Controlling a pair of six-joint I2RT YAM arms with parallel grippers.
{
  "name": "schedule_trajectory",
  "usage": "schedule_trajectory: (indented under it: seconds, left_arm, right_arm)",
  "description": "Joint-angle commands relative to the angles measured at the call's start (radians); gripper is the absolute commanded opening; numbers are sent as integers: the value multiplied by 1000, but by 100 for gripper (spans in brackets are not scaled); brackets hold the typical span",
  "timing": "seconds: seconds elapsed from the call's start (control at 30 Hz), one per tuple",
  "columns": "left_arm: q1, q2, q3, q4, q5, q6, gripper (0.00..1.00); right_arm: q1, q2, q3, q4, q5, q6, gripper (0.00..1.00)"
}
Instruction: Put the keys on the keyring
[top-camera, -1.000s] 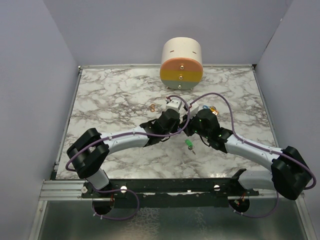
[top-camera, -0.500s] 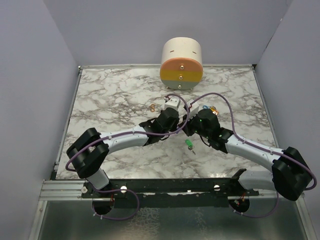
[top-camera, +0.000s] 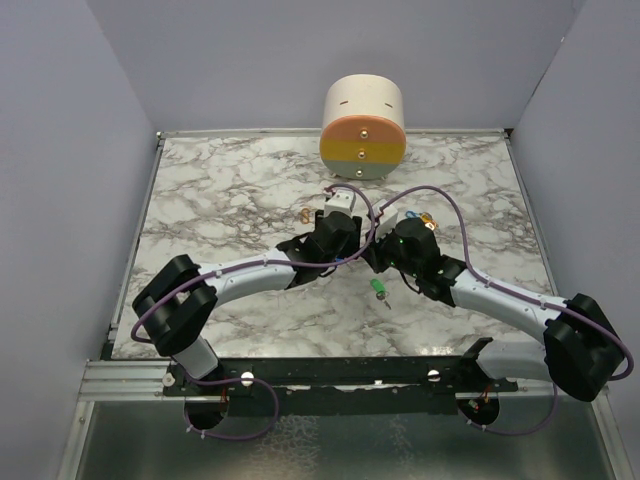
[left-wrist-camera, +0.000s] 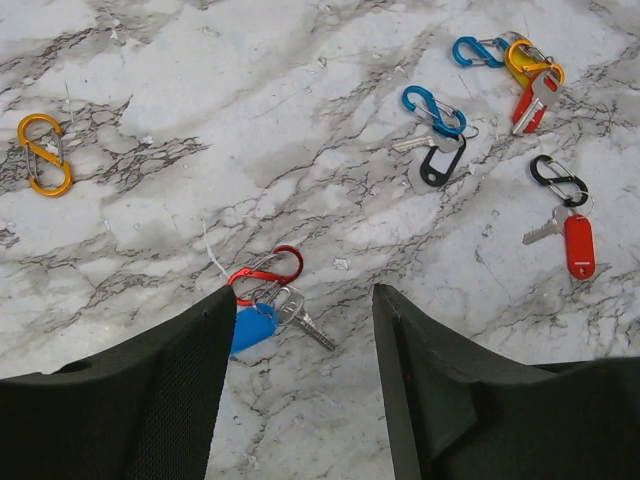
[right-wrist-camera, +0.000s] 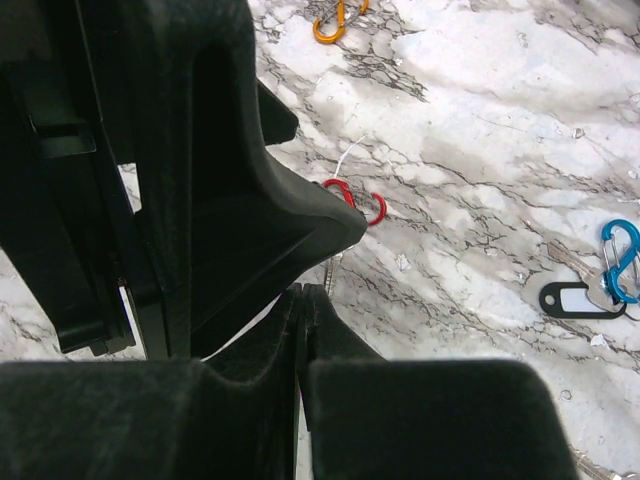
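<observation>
Keys (left-wrist-camera: 528, 100), location? (Inspector)

Scattered on the marble table (left-wrist-camera: 200, 80). The blue-headed key (left-wrist-camera: 255, 326) touches the red clip (left-wrist-camera: 268, 272). The black-headed key (left-wrist-camera: 440, 165) and the red-headed key (left-wrist-camera: 578, 248) lie well apart from the red clip, each at a clip of its own. The green-headed key (top-camera: 379, 288) lies apart from the red clip, toward the arm bases. (Assistant)

Claws? (Inspector)

On the left gripper (left-wrist-camera: 305, 292) the fingers are spread, one on either side of the red clip. On the right gripper (right-wrist-camera: 300, 295) the fingers are pressed together near the red clip; whether they pinch anything cannot be told. (Assistant)
</observation>
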Motion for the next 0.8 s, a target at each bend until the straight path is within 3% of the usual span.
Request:
schedule_trajectory:
  seconds: [0.0,0.4,0.6,0.77]
  left_arm:
    - [2,-42,-5,11,-33,-11,60]
    - [65,-217,-137,-24,-94,-16,69]
    - [83,-290,-200,-36,-104,-21,78]
    - [96,-351,-249,-37,-99,-19,80]
  right_arm:
    - [10,-13,-4,32,5,-1,1]
    - [9,52,37,4,30,24,1]
    - [20,195,132,-67,28,29,27]
    - [47,302,202,-102,85,40,31]
